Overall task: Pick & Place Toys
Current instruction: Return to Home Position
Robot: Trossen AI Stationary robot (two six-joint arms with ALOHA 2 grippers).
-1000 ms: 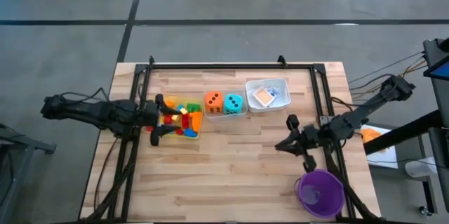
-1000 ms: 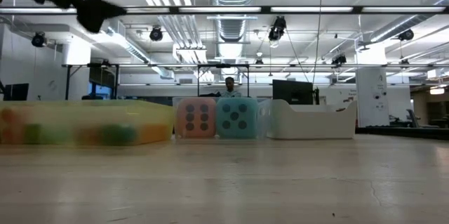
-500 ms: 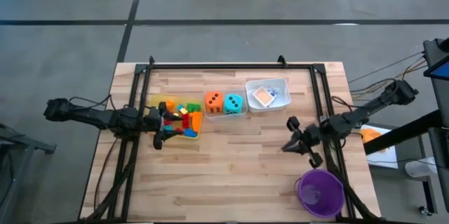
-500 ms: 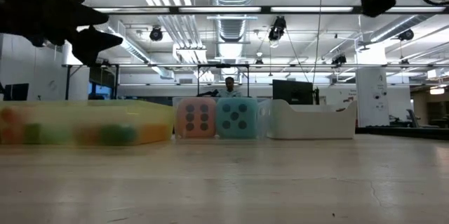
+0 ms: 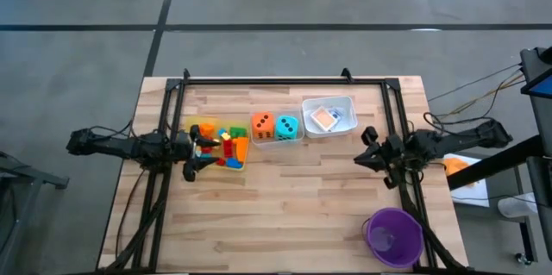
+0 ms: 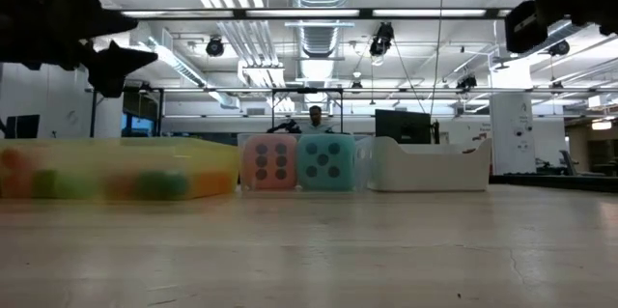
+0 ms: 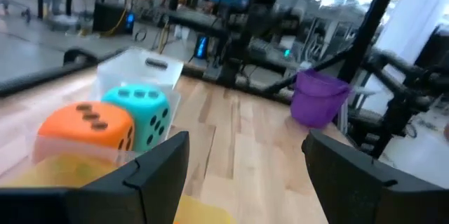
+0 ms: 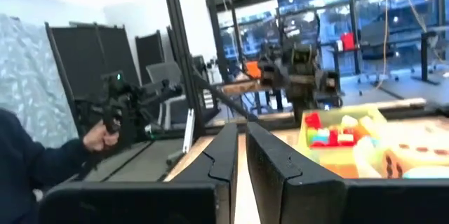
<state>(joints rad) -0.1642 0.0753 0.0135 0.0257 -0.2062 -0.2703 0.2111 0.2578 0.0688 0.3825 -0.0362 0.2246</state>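
**Toys in their trays, both grippers empty above the bench**

At the left edge of the bench (image 5: 285, 210), the left arm reaches in from the side. The left gripper (image 5: 196, 149) hangs over the left end of the yellow tray (image 5: 207, 122). Its fingers (image 7: 151, 175) are spread wide with nothing between them, and the low view shows it raised well above the wood.

The yellow tray holds the small blocks (image 5: 226, 142), a loose heap of red, orange, green, yellow and blue. Just beside it to the right is the clear tray (image 5: 275, 142). In it the orange die (image 5: 262, 126) and the teal die (image 5: 286, 126) sit side by side, touching. Next along the same row is the white tray (image 5: 307, 108), with the flat cards (image 5: 323, 118) lying inside.

Further right, near the bench's right edge, the right gripper (image 5: 366, 156) points inward. It is well apart from the trays and also raised. Its wrist view shows the fingers (image 8: 280, 175) drawn nearly together, holding nothing.

The purple cup (image 5: 394, 235) stands upright at the near right corner, apart from everything else.
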